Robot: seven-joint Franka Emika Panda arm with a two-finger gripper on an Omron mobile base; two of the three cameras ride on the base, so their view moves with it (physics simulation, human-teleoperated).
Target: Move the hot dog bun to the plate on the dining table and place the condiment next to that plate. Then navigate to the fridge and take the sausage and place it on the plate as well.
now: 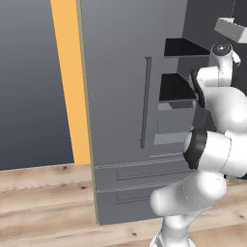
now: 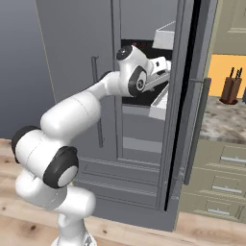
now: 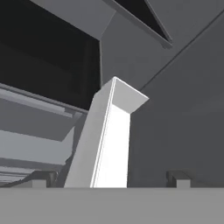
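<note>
The white robot arm (image 2: pixel 72 115) reaches into the tall grey fridge (image 1: pixel 125 120) past its open door (image 2: pixel 185 96); its gripper (image 3: pixel 107 179) is spread wide, holding nothing.

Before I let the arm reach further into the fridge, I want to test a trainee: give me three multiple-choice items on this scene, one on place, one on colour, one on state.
1. Where does the knife block stand?
A. on the counter right of the fridge
B. on the floor
C. inside the fridge

2. What colour is the wall strip left of the fridge?
A. green
B. orange
C. white

3. How is the fridge's right door?
A. shut
B. missing
C. swung open

Answers:
1 A, the block sits on the stone counter in the right base view.
2 B, an orange band runs down beside the grey fridge side.
3 C, the door stands edge-on and dark shelves show behind the arm.
</note>
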